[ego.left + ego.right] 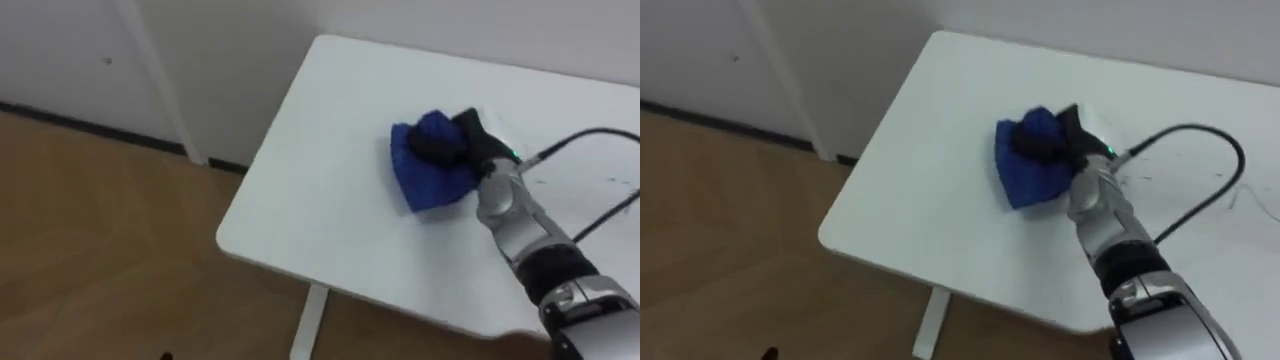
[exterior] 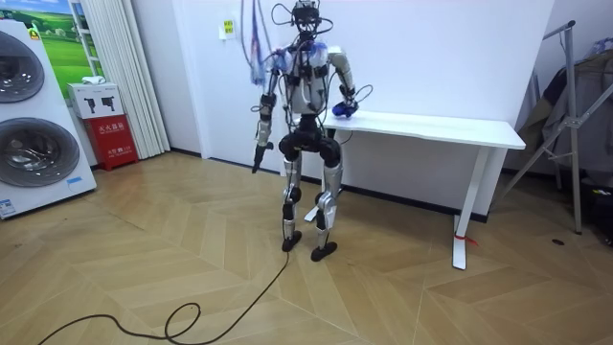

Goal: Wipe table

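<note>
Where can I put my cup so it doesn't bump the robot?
The table is bare from the blue cloth to the near corner and left edge, and along the far edge by the wall. It's crowded on the right, where the right hand grips the cloth and its arm lies across. The left hand hangs down.

deep blue cloth [image 1: 425,185] on a white table [image 1: 320,200]
the right hand [image 1: 445,147] on it is black, with silver-grey forearm; the floor [image 2: 192,259] is light brown wood in a herringbone pattern.
</note>
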Controlling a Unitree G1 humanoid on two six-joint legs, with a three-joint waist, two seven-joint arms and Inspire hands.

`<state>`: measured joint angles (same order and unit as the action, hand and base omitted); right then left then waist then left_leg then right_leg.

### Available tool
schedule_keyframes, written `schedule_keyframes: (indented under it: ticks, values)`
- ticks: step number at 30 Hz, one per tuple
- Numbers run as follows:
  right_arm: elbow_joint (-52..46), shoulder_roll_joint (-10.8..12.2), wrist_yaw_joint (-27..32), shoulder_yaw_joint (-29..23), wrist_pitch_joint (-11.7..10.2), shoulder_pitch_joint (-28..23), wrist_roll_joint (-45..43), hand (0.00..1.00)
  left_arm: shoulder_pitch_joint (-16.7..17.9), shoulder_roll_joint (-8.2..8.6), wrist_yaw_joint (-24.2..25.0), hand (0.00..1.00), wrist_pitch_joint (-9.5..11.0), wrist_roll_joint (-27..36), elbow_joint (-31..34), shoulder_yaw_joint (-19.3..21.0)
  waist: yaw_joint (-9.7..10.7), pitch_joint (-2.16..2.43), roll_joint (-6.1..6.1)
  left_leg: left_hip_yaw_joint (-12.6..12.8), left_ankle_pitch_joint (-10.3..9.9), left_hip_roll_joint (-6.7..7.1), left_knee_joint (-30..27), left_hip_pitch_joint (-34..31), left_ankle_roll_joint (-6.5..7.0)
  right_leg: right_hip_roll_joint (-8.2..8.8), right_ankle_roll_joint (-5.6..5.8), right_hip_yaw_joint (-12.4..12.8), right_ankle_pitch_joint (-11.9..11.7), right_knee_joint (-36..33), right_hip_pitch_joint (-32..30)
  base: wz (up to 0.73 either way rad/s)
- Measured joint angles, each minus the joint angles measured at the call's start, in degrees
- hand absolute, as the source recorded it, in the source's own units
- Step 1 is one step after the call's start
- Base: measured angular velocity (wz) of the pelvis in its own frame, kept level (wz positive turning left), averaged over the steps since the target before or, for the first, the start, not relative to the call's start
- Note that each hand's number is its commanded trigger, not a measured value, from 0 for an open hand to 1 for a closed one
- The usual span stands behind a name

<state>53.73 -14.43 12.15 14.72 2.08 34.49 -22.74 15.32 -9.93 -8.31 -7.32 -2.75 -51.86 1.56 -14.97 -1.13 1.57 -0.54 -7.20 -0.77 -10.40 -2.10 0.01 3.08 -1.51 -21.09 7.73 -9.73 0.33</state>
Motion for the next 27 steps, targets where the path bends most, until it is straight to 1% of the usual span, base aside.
schedule_keyframes:
  ticks: [1, 2, 3, 4, 5, 6, 7, 8, 9, 10, 11, 12, 13, 14, 15, 16, 17, 18, 19, 21, 22, 23, 24, 25, 26, 27]
  values:
    - [0.48, -0.4, -0.19, -0.27, -0.2, -1.31, -0.09, 1.0, 0.97, 0.04, 0.0, 0.0, -0.3, -0.12, -0.1, 0.45, 0.03, 0.04, 0.32, -0.71, 0.02, 0.04, -0.08, -0.23, -0.02, 0.14, 0.05, -1.02, 0.19, 0.15, 0.32, 0.47]
    - [1.62, -1.29, 0.37, -0.58, -1.38, -3.84, -0.86, 1.0, 1.62, 0.08, 0.0, 0.0, -0.46, -0.12, -0.55, 0.56, 0.49, 0.13, 0.65, -1.37, 0.02, 0.14, -0.22, -0.23, -0.02, 0.23, 0.2, -1.5, 0.28, 0.35, 0.96, 0.45]
    - [0.95, -1.98, 1.01, -1.01, -2.99, -5.54, -1.26, 1.0, 2.09, 0.09, 0.0, 0.0, -0.5, -0.12, -0.55, 0.6, 0.76, 0.25, 0.82, -1.18, 0.02, 0.16, -0.29, -0.17, -0.02, 0.26, 0.32, -1.53, 0.35, 0.34, 1.24, 0.45]
    - [1.22, -2.6, 2.14, -2.08, -5.31, -8.56, -1.84, 1.0, 2.93, 0.04, -0.04, 0.0, -0.51, -0.13, -0.6, 0.73, 1.78, 0.5, 1.23, -0.89, 0.02, 0.23, -0.43, 0.29, -0.01, 0.28, 0.36, -1.1, 0.37, 0.83, 2.37, 0.46]
    - [1.56, -2.68, 3.99, -4.02, -6.75, -11.72, -2.66, 1.0, 3.43, 0.0, -0.11, 0.0, -0.5, -0.44, -0.6, 1.21, 2.93, 0.63, 1.39, -0.85, 0.0, 0.4, -0.36, 1.29, 0.01, 0.37, 0.55, -0.3, 0.49, 1.55, 4.1, 0.5]
    - [1.55, -2.68, 4.9, -5.35, -7.49, -13.67, -2.91, 1.0, 3.65, 0.03, -0.11, 0.0, -0.46, -0.85, -0.56, 1.8, 3.69, 0.97, 1.82, -0.81, 0.0, 0.6, -0.38, 1.8, 0.01, 0.48, 0.61, 0.03, 0.52, 1.86, 4.9, 0.47]
    - [1.55, -2.9, 6.33, -8.12, -8.63, -17.45, -3.03, 1.0, 3.75, 0.01, -0.15, 0.0, -0.11, -1.91, -0.54, 2.99, 4.48, 1.5, 2.57, -0.33, -0.04, 0.8, -0.27, 2.82, 0.05, 0.77, 1.29, 0.53, 0.94, 1.77, 5.92, 0.3]
    - [1.74, -3.27, 7.44, -10.67, -8.88, -20.66, -2.34, 1.0, 4.31, -0.22, -0.31, 0.0, 0.26, -1.94, -0.44, 3.86, 5.09, 1.77, 3.1, -0.16, -0.33, 0.97, -0.22, 4.04, 0.4, 0.88, 1.71, 0.53, 1.19, 1.88, 7.29, 0.16]
    - [1.85, -3.54, 7.98, -12.06, -8.94, -22.27, -1.94, 1.0, 4.39, -0.21, -0.36, 0.0, 0.35, -1.92, -0.19, 4.27, 5.43, 1.8, 3.16, 0.18, -0.66, 1.02, -0.21, 4.76, 0.53, 0.91, 1.92, 0.55, 1.32, 1.91, 8.0, 0.0]
    - [1.85, -4.4, 9.38, -14.92, -9.02, -25.34, -1.32, 1.0, 4.99, -0.2, -0.36, 0.0, 0.47, -1.92, 1.11, 4.68, 6.29, 1.98, 2.87, 0.66, -1.83, 0.75, -0.24, 5.72, 1.0, 0.79, 2.56, 0.76, 1.73, 1.84, 8.93, -0.15]
    - [1.85, -5.2, 10.8, -17.31, -9.09, -28.19, -1.16, 1.0, 5.54, -0.15, -0.5, 0.0, 0.94, -1.99, 2.25, 5.55, 6.83, 2.07, 2.85, 1.74, -2.7, 0.66, -0.34, 6.31, 1.12, 0.71, 2.82, 1.74, 2.1, 1.74, 9.35, -0.28]
    - [1.86, -5.76, 11.33, -18.19, -9.11, -29.56, -1.06, 1.0, 6.04, -0.11, -0.8, 0.0, 1.11, -2.01, 2.93, 5.85, 6.87, 2.08, 2.82, 2.19, -2.92, 0.65, -0.34, 6.72, 1.16, 0.59, 2.83, 2.27, 2.1, 1.63, 9.56, -0.47]
    - [1.86, -6.67, 12.16, -19.93, -9.41, -32.09, -0.59, 1.0, 6.25, -0.01, -1.4, 0.0, 1.54, -2.03, 3.55, 6.58, 7.33, 2.18, 2.66, 2.97, -3.69, 0.69, -0.79, 6.86, 1.28, 0.6, 2.84, 2.94, 2.12, 1.7, 10.0, -0.42]
    - [1.87, -7.04, 12.91, -22.07, -9.69, -34.59, -0.52, 1.0, 6.8, 0.04, -1.62, 0.0, 1.68, -2.03, 3.46, 7.54, 8.47, 2.23, 2.58, 3.12, -4.37, 0.69, -1.73, 7.01, 1.44, 0.58, 2.84, 3.36, 2.12, 1.73, 10.63, -0.27]
    - [1.87, -7.15, 13.32, -23.25, -9.76, -35.85, -0.53, 1.0, 6.74, 0.09, -1.66, 0.0, 1.74, -2.02, 3.45, 8.05, 8.95, 2.23, 2.58, 3.16, -4.64, 0.69, -2.21, 7.08, 1.47, 0.61, 2.86, 3.38, 2.14, 1.65, 10.84, -0.16]
    - [1.86, -7.44, 14.06, -24.63, -9.75, -37.8, -0.15, 1.0, 6.7, 0.23, -1.73, 0.0, 2.17, -1.9, 3.45, 8.83, 9.24, 2.23, 2.59, 3.72, -4.99, 0.65, -2.56, 7.35, 1.34, 0.73, 2.89, 3.78, 2.16, 1.38, 10.87, -0.19]
    - [1.83, -7.95, 14.45, -24.65, -9.74, -38.86, 1.03, 1.0, 6.79, 0.21, -2.17, 0.0, 2.5, -1.78, 3.37, 8.57, 9.7, 2.22, 2.59, 4.29, -5.04, 0.63, -2.71, 7.6, 1.4, 0.93, 2.94, 3.94, 2.18, 1.12, 10.81, -0.25]
    - [1.83, -7.96, 14.45, -24.56, -9.68, -39.16, 1.74, 1.0, 6.66, 0.19, -2.37, 0.0, 2.51, -1.76, 3.25, 8.24, 9.76, 2.23, 2.57, 4.64, -5.06, 0.61, -2.74, 7.8, 1.43, 1.0, 2.97, 4.2, 2.2, 1.16, 10.79, -0.24]
    - [1.78, -7.95, 14.45, -24.39, -9.09, -38.89, 3.02, 1.0, 6.5, 0.12, -2.55, 0.0, 2.51, -1.83, 2.65, 7.51, 9.86, 2.23, 2.56, 5.11, -5.16, 0.54, -3.08, 7.91, 1.56, 0.94, 3.1, 4.85, 2.31, 1.11, 10.77, -0.23]
    - [1.24, -7.8, 14.43, -23.57, -6.96, -37.71, 4.26, 1.0, 5.92, 0.09, -2.7, 0.0, 2.23, -1.82, 1.82, 5.88, 9.69, 2.17, 2.6, 5.91, -5.12, 0.38, -3.12, 7.88, 1.55, 0.79, 3.18, 6.12, 2.25, 1.07, 10.26, -0.3]
    - [1.31, -7.52, 14.39, -22.2, -4.86, -35.5, 4.61, 1.0, 5.72, 0.26, -2.7, 0.0, 1.79, -1.83, 1.72, 4.7, 8.66, 2.14, 2.4, 7.1, -5.09, 0.03, -3.05, 7.84, 1.51, 0.62, 3.17, 7.08, 1.94, 0.88, 9.47, -0.58]
    - [1.49, -6.86, 13.95, -21.1, -2.41, -32.67, 4.89, 1.0, 5.07, 0.33, -2.67, 0.0, 1.38, -1.84, 1.49, 3.76, 7.42, 2.05, 2.36, 8.53, -5.01, -0.46, -2.94, 7.65, 1.45, 0.27, 3.16, 8.25, 1.49, 0.93, 8.55, -0.64]
    - [1.47, -6.35, 13.47, -20.2, -0.98, -30.91, 4.9, 1.0, 4.71, 0.32, -2.57, 0.0, 1.32, -1.8, 1.15, 3.45, 6.9, 1.96, 2.43, 9.26, -4.93, -0.69, -2.85, 7.53, 1.4, 0.07, 3.1, 8.99, 1.32, 0.83, 8.01, -0.74]
    - [1.09, -5.42, 11.81, -17.13, 1.61, -26.9, 4.88, 1.0, 3.82, 0.28, -2.44, 0.0, 1.11, -1.78, 0.42, 2.68, 5.6, 1.95, 2.44, 10.84, -4.69, -1.12, -2.61, 6.92, 1.29, -0.32, 2.74, 10.52, 0.94, 0.22, 6.3, -0.73]
    - [0.98, -4.79, 9.51, -13.03, 3.69, -21.6, 4.88, 1.0, 2.39, 0.32, -2.12, 0.0, 0.89, -1.81, -0.6, 2.48, 4.4, 1.94, 2.43, 11.74, -4.48, -1.51, -2.6, 5.64, 1.11, -0.53, 2.49, 11.12, 0.51, -0.3, 4.21, -0.71]
    - [0.99, -3.98, 8.15, -10.71, 4.33, -18.52, 4.64, 1.0, 1.7, 0.31, -2.04, 0.0, 0.81, -1.61, -0.98, 2.48, 3.93, 1.84, 2.46, 11.91, -4.16, -1.62, -2.55, 4.92, 1.16, -0.71, 2.22, 11.39, 0.1, -0.3, 3.22, -0.44]
